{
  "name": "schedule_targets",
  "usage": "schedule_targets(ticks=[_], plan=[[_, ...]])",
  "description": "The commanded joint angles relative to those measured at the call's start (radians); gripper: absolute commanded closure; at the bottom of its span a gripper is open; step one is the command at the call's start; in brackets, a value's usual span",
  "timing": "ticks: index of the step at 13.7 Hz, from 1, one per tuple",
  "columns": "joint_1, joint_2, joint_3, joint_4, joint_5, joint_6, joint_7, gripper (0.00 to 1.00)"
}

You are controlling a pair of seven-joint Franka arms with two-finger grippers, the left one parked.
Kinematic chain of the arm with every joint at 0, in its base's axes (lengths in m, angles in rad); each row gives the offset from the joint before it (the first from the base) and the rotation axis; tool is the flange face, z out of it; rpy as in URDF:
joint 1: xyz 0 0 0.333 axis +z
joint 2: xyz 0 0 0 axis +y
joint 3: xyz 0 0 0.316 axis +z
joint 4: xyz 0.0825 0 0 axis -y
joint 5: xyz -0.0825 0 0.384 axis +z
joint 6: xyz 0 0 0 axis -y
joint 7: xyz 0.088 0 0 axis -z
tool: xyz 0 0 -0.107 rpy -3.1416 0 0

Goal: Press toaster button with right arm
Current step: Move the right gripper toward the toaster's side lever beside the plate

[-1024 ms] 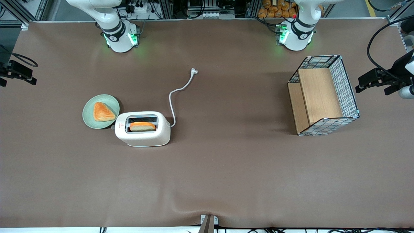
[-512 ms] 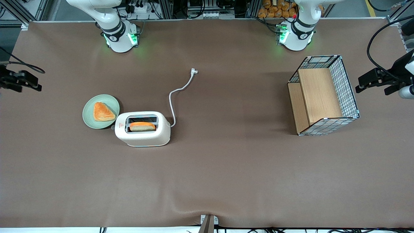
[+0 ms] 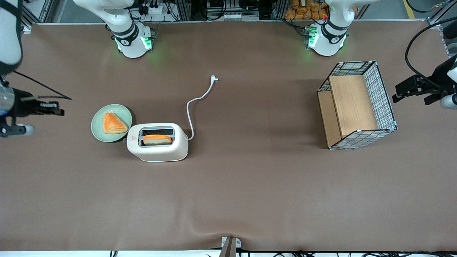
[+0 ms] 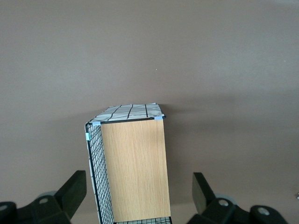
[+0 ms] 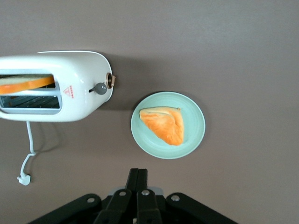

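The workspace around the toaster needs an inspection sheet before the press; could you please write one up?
Surface: brown table cover, slight ripple at the edge nearest the front camera.
Job's things: toaster upright, a bread slice in one slot; toaster button on the end face beside the plate, untouched.
Clutter: green plate with a pastry; wire-and-wood basket toward the parked arm's end.
Grippers: gripper shut, above the table, apart from toaster and plate.
Cables: toaster cord loose, plug unplugged.
Surroundings: arm bases lit green.

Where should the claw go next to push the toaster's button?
Probably sideways over the plate toward the toaster. The shut claw hangs apart from it at the working arm's end, and the button sticks out of the end face beside the plate.
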Motion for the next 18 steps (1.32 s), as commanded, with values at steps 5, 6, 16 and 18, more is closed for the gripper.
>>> schedule_targets(ticks=[5, 6, 16, 18], plan=[[0.017, 0.143, -0.001, 0.015, 0.103, 0.073, -0.009, 1.0], [0.019, 0.157, -0.001, 0.014, 0.124, 0.09, -0.009, 1.0], [0.044, 0.22, -0.001, 0.011, 0.189, 0.133, -0.001, 1.0], [0.042, 0.239, -0.001, 0.006, 0.189, 0.143, -0.001, 1.0]])
